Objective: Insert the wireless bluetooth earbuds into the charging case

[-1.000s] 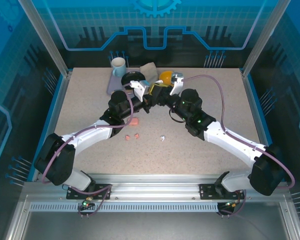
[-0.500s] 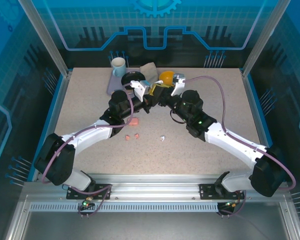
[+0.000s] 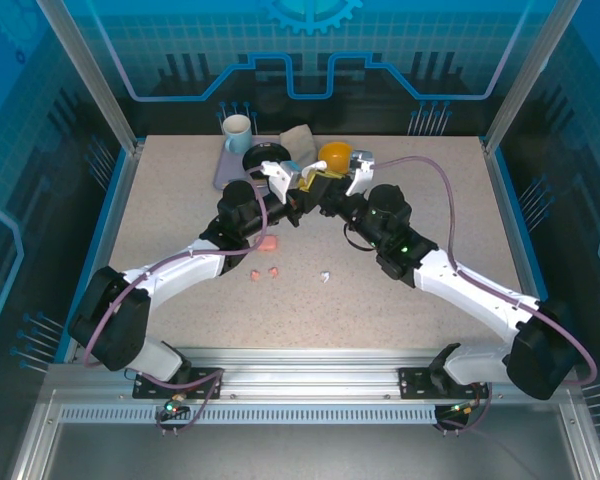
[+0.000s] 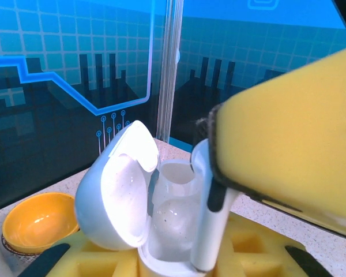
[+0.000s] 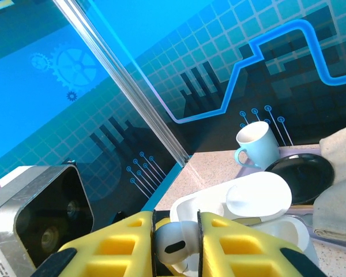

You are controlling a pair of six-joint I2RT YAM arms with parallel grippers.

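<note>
The surface (image 3: pixel 180 200) is a speckled beige top. Along its far edge, left of centre, lies a lavender tray (image 3: pixel 223 172) carrying a pale blue mug (image 3: pixel 237 128) at its far end and a black plate (image 3: pixel 260 156) nearer. A folded grey cloth (image 3: pixel 298 136) sits just right of the mug, and an orange bowl (image 3: pixel 332 154) stands right of the cloth. Toward the middle lies a small pink case (image 3: pixel 269 243). Just nearer than it, two pink earbuds (image 3: pixel 256 275) lie side by side, not touching. A white earbud (image 3: pixel 325 277) lies to their right.
</note>
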